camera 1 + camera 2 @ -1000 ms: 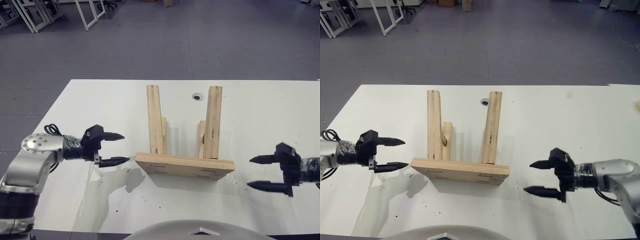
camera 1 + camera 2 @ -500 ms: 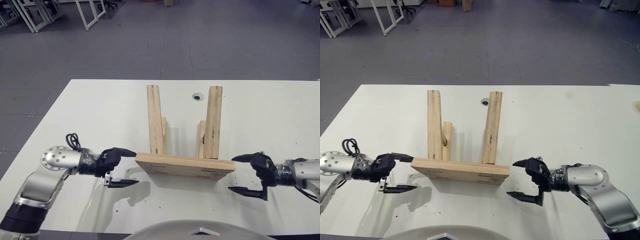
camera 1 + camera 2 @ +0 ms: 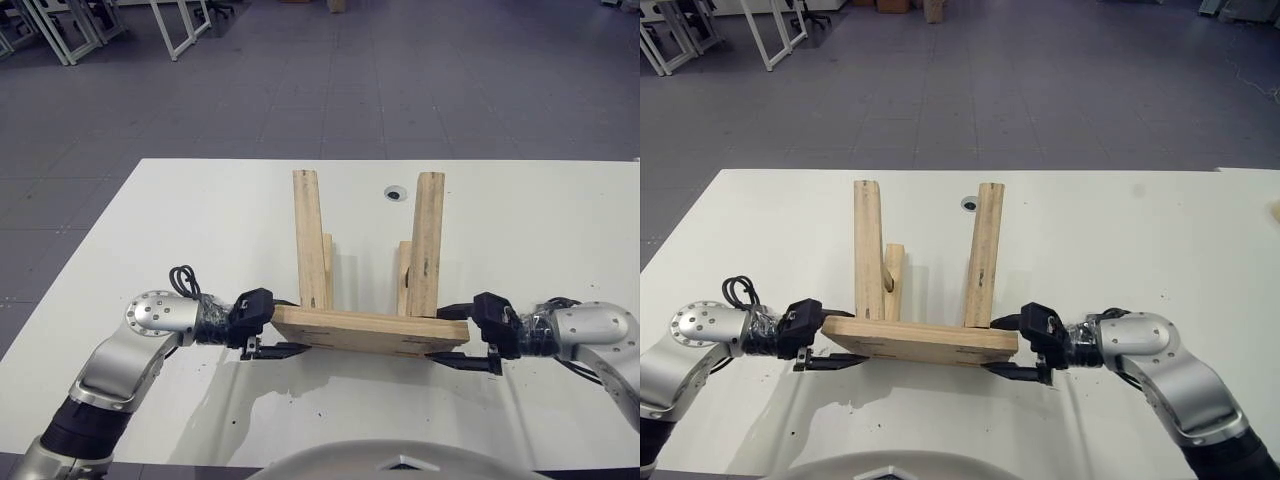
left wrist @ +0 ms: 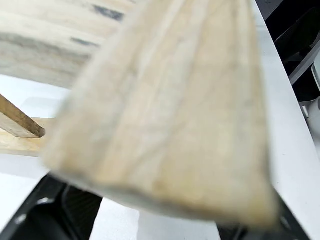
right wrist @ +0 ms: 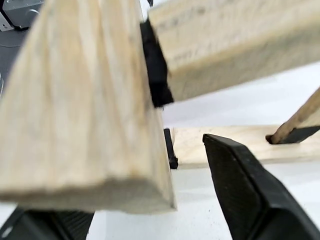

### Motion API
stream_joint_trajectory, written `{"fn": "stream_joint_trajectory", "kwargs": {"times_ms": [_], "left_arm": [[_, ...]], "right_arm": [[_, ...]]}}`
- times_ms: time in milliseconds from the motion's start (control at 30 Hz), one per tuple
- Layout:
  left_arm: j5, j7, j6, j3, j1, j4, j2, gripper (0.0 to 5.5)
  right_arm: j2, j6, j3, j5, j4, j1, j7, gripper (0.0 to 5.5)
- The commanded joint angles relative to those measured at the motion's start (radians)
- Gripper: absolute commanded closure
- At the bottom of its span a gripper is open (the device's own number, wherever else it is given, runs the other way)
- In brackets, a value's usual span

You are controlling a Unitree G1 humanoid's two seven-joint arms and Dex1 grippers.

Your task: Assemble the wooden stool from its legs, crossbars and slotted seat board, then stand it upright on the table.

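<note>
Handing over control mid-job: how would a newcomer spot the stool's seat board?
On the white table, a wooden stool sits in the middle. The seat board is the plank at its near end, between the left gripper and right gripper. Unlike the long legs running away from it, it lies crosswise and shows small dark slots.

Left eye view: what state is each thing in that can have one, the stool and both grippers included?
stool: put together, lying on its side on the table, legs pointing away from the robot, not yet upright.
seat board: standing on edge, one end between each gripper's fingers.
left gripper: open, straddling the seat board's left end.
right gripper: open, straddling the seat board's right end.
</note>
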Motion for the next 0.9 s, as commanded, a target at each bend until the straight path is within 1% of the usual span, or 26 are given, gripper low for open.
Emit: {"fn": "stream_joint_trajectory", "kwargs": {"times_ms": [33, 67, 167, 300, 367, 433, 467, 533, 567, 600, 667, 733, 800, 833, 867, 900], "left_arm": [[-0.018, 0.007, 0.018, 0.008, -0.025, -0.010, 0.002, 3.21], [-0.024, 0.013, 0.022, 0.010, -0.031, -0.013, -0.004, 3.45], [-0.052, 0.033, 0.054, 0.022, -0.053, -0.019, -0.019, 3.80], [-0.115, 0.033, 0.133, 0.036, -0.075, -0.030, -0.027, 3.81], [-0.220, 0.036, 0.256, 0.064, -0.094, -0.062, -0.027, 3.81], [-0.319, 0.098, 0.405, 0.103, -0.147, -0.093, -0.044, 3.81], [-0.329, 0.125, 0.479, 0.100, -0.181, -0.104, -0.038, 3.81], [-0.373, 0.162, 0.686, 0.096, -0.263, -0.114, -0.017, 3.81], [-0.387, 0.182, 0.737, 0.109, -0.291, -0.115, -0.022, 3.81], [-0.426, 0.184, 0.790, 0.133, -0.327, -0.104, -0.032, 3.81], [-0.544, 0.157, 0.926, 0.189, -0.410, -0.062, -0.051, 3.81], [-0.672, 0.086, 1.086, 0.222, -0.481, -0.031, -0.032, 3.81], [-0.758, 0.048, 1.219, 0.249, -0.543, 0.000, -0.017, 3.81], [-0.810, 0.042, 1.263, 0.254, -0.575, 0.037, -0.004, 3.81], [-0.862, 0.049, 1.288, 0.245, -0.606, 0.082, 0.012, 3.81], [-0.906, 0.060, 1.298, 0.232, -0.635, 0.130, 0.024, 3.81]], "right_arm": [[-0.014, 0.065, 0.001, 0.039, 0.002, -0.028, 0.015, 2.85], [-0.021, 0.082, 0.001, 0.050, 0.002, -0.031, 0.022, 3.13], [-0.044, 0.138, -0.014, 0.095, 0.004, -0.028, 0.052, 3.73], [-0.059, 0.147, -0.009, 0.094, 0.020, -0.027, 0.065, 3.82], [-0.034, 0.181, -0.039, 0.145, -0.003, -0.032, 0.043, 3.83], [-0.018, 0.307, -0.082, 0.261, -0.042, -0.068, -0.002, 3.83], [0.000, 0.383, -0.108, 0.337, -0.044, -0.111, -0.038, 3.83], [0.033, 0.503, -0.167, 0.466, -0.045, -0.198, -0.110, 3.83], [0.043, 0.555, -0.187, 0.504, -0.043, -0.233, -0.142, 3.83], [0.044, 0.613, -0.201, 0.525, -0.042, -0.273, -0.171, 3.83], [0.059, 0.756, -0.241, 0.640, 0.002, -0.366, -0.231, 3.83], [0.030, 0.908, -0.258, 0.834, 0.101, -0.471, -0.219, 3.83], [-0.039, 1.013, -0.226, 1.039, 0.229, -0.573, -0.220, 3.83], [-0.116, 1.002, -0.111, 1.257, 0.359, -0.639, -0.282, 3.83], [-0.177, 1.019, -0.005, 1.407, 0.479, -0.716, -0.310, 3.83], [-0.228, 1.058, 0.094, 1.495, 0.567, -0.789, -0.304, 3.83]]}}
